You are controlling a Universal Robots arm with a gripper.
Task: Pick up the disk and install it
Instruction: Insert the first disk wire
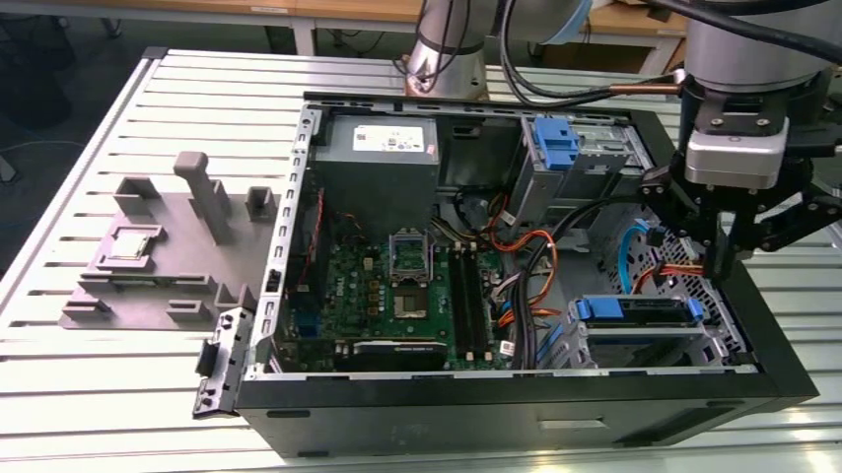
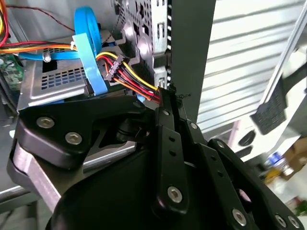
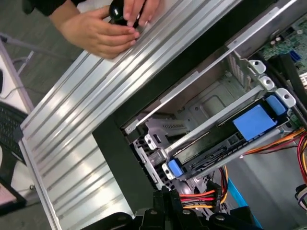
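exterior view puts the claw [image 1: 727, 258] just above the case's [image 1: 526, 409] wall on that view's right, its fingers pressed together on nothing. the disk [image 1: 638, 311] sits in the drive cage just below it, towards the view's left, long axis across the case.

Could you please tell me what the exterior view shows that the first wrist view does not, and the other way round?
The exterior view gives you the grey power supply box and a grey fixture beside the case. The first wrist view gives you a person's hands on a small black object. Both share the disk, sitting in its bay with blue rails, and the red, yellow and orange cables.
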